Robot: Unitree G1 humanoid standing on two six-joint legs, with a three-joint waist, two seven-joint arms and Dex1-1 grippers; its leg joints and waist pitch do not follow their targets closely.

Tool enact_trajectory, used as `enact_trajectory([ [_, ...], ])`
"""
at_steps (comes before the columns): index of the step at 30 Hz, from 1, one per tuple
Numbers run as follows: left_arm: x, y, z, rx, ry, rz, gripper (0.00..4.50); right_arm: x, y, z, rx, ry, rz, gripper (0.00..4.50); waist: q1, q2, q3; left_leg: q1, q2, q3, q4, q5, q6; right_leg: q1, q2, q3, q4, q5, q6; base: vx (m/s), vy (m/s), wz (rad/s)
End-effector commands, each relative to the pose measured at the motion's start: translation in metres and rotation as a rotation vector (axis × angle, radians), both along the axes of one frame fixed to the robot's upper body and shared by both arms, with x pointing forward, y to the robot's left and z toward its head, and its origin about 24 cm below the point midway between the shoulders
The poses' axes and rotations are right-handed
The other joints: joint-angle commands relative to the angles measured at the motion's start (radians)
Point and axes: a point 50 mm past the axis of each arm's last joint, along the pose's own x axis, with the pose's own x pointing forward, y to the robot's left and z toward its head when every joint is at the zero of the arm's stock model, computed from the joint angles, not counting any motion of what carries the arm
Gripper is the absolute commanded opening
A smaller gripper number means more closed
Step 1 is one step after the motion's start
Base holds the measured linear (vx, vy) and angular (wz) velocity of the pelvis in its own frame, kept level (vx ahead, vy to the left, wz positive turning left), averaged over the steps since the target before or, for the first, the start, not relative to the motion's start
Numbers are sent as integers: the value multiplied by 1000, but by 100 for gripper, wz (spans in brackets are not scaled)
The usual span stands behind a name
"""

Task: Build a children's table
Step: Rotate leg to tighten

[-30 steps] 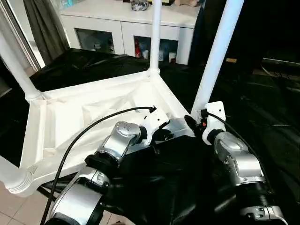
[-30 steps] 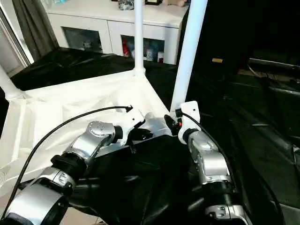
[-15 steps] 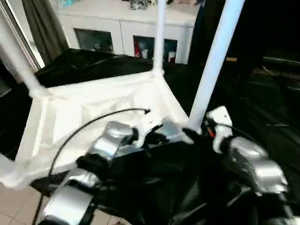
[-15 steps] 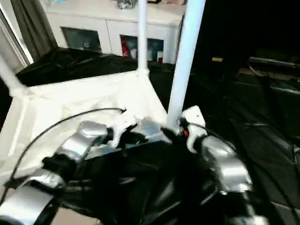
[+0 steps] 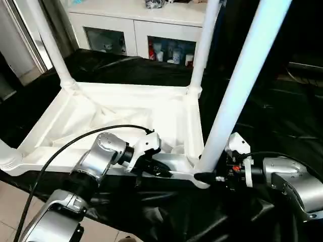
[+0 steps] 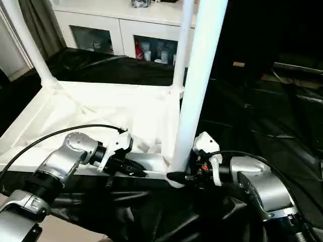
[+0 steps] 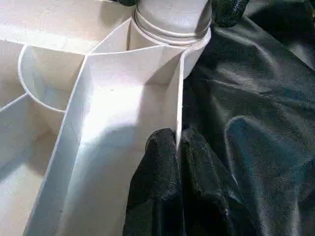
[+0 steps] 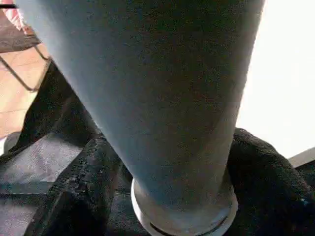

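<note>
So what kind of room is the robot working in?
Probably a room in a home. Behind the upside-down white table top stands a white cabinet with glass doors and bottles inside, a grey curtain hangs beside it, and the floor is tiled.

The white plastic table top (image 5: 116, 121) lies upside down, ribbed underside up, with white tubular legs standing upright in its round corner sockets: the near right leg (image 5: 237, 85), the far right leg (image 5: 202, 45) and the far left leg (image 5: 50, 43).
</note>
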Motion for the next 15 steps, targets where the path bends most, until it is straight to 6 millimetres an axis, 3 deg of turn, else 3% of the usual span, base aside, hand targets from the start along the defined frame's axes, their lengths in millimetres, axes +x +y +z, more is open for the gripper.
enact_trajectory([
  [1,-8,-15,1,-64,31,-69,0,-8,15,-12,-11,71,92,292,1,-21,-44,-1,46,-11,-58,-183,57,40,-73,49,-83,-202,-184,0,0,0],
  [8,-7,-17,1,-70,8,-46,0,-6,18,-10,-6,56,83,241,-5,-20,-44,-2,42,-9,-54,-170,61,41,-70,47,-81,-174,-190,0,0,0],
  [11,-4,-19,1,-73,-16,-17,0,-6,17,-11,-9,47,52,234,-9,-12,-44,0,43,-11,-56,-196,50,41,-71,48,-84,-207,-186,0,0,0],
  [15,3,-22,1,-71,-48,47,0,1,14,-18,-28,21,-86,221,-15,-11,-40,4,40,-12,-60,-241,32,38,-70,48,-95,-291,-161,0,0,0],
])
